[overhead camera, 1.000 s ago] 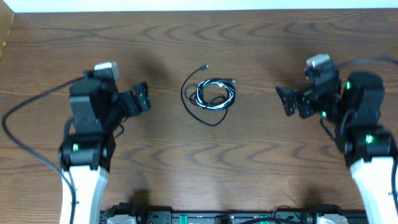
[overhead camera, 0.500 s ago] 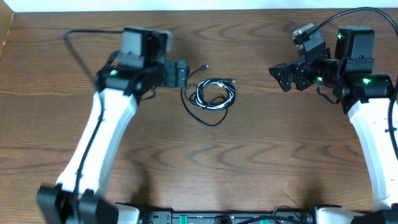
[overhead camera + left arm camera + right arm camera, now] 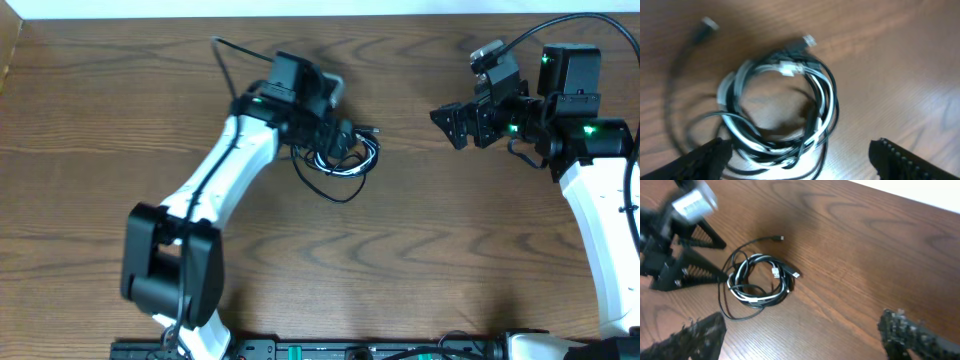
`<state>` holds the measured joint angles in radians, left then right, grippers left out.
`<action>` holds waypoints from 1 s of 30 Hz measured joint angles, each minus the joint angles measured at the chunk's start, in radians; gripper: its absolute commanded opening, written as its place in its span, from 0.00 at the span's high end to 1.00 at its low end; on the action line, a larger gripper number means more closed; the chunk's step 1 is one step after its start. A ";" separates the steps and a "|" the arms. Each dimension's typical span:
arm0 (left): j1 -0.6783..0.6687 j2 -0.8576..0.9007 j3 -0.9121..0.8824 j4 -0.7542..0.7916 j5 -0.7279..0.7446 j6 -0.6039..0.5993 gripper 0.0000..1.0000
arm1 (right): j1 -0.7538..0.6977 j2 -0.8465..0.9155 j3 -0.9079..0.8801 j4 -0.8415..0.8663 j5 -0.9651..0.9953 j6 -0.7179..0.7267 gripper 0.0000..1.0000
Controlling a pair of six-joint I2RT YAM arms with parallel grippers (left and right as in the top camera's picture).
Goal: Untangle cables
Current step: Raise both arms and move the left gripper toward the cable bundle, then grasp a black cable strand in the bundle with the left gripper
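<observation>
The cables [image 3: 345, 160] lie in a small coil on the wooden table [image 3: 420, 250]: black cords wound with one white cord, plus a loose black loop trailing toward the front. They fill the left wrist view [image 3: 780, 115] and show in the right wrist view [image 3: 760, 282]. My left gripper [image 3: 338, 138] is open and hovers directly over the coil's far left part, its fingers [image 3: 800, 160] spread either side of the coil. My right gripper [image 3: 455, 125] is open and empty, well to the right of the cables; its fingers [image 3: 805, 340] frame bare wood.
Thick black wires [image 3: 570, 20] run from both arms, one arching behind the left arm [image 3: 230, 50] and one over the right arm. The table's far edge meets a white wall. A bar of equipment [image 3: 360, 350] lines the front edge.
My left arm has swung right, from the left side of the table to directly over the coil. My right gripper moved toward the far side, then held nearly still.
</observation>
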<state>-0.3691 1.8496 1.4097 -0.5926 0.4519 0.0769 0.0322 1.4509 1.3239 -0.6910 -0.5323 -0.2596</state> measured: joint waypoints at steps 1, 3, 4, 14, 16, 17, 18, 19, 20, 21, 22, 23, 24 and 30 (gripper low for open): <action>-0.013 0.014 0.000 -0.011 -0.001 0.010 0.12 | 0.000 0.000 0.000 0.000 0.000 0.002 0.11; -0.034 0.036 0.000 -0.019 -0.014 0.029 0.14 | 0.000 0.000 0.000 0.000 -0.001 0.004 0.12; -0.045 0.045 0.000 -0.019 -0.026 0.034 0.16 | 0.000 0.000 0.000 0.000 -0.002 0.005 0.13; -0.103 0.118 0.000 -0.006 -0.135 0.060 0.36 | 0.000 0.000 0.000 0.000 -0.003 0.006 0.16; -0.103 0.126 0.000 0.002 -0.148 0.061 0.40 | 0.000 0.000 0.000 0.000 -0.003 0.006 0.17; -0.103 0.132 0.000 0.010 -0.154 0.061 0.43 | 0.000 0.000 0.000 0.000 -0.003 0.006 0.17; -0.103 0.138 0.000 0.016 -0.161 0.061 0.46 | 0.000 0.000 0.000 0.000 -0.003 0.006 0.17; -0.103 0.145 0.000 0.021 -0.167 0.061 0.52 | 0.000 0.000 0.000 0.000 -0.003 0.006 0.17; -0.103 0.153 0.000 0.022 -0.170 0.060 0.61 | 0.000 0.000 0.000 0.000 -0.003 0.006 0.17; -0.103 0.161 0.000 0.023 -0.172 0.059 0.66 | 0.000 0.000 0.000 0.000 -0.003 0.006 0.17; -0.103 0.170 0.000 0.025 -0.173 0.066 0.74 | 0.000 0.000 0.000 0.000 -0.003 0.006 0.17; -0.103 0.175 0.000 0.026 -0.173 0.064 0.81 | 0.000 0.000 0.000 0.000 -0.003 0.006 0.17; -0.103 0.177 0.000 0.026 -0.174 0.061 0.92 | 0.000 0.000 0.000 0.000 -0.003 0.006 0.17; -0.103 0.178 0.000 0.051 -0.174 0.058 0.92 | 0.000 0.000 0.000 0.000 -0.003 0.007 0.22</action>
<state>-0.4717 2.0274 1.4097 -0.5415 0.2775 0.1345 0.0322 1.4509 1.3243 -0.6914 -0.5358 -0.2527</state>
